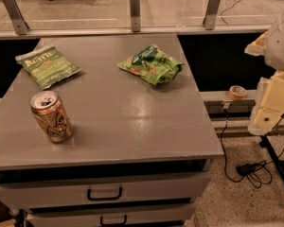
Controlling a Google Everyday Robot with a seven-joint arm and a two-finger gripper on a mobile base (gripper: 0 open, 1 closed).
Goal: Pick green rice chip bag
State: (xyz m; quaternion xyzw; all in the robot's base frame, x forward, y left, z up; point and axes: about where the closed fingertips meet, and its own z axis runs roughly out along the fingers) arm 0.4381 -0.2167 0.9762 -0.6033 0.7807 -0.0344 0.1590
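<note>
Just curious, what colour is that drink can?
Coppery orange can, silvery top, in the camera view. The gripper hangs right of the table.

The olive bag [47,66], behind the can [51,116] on the tabletop [132,122], has big white letters that look like "KETTLE". The small words under them cannot be read. The can and the green rice chip bag [151,64], behind and right of the can, show no clear words. The pincer [270,112] is far right of the can.

the pincer [272,109] at the right edge is partly cut off.
</note>
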